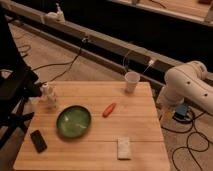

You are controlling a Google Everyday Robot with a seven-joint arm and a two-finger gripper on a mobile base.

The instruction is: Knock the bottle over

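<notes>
The bottle [49, 95] is small, whitish and translucent, with a narrow neck. It stands upright near the left edge of the wooden table [135, 145]. My gripper is in view, blurred. It shows with a white arm segment [187, 85], off the table's right side and far from the bottle. Nothing touches the bottle.
A green bowl [73, 121] sits just right of and in front of the bottle. An orange carrot [108, 109], a white paper cup [131, 81], a black phone [38, 140] and a white card [123, 148] also lie on the table. A dark frame [17, 90] stands close to the table's left edge. Cables cross the floor.
</notes>
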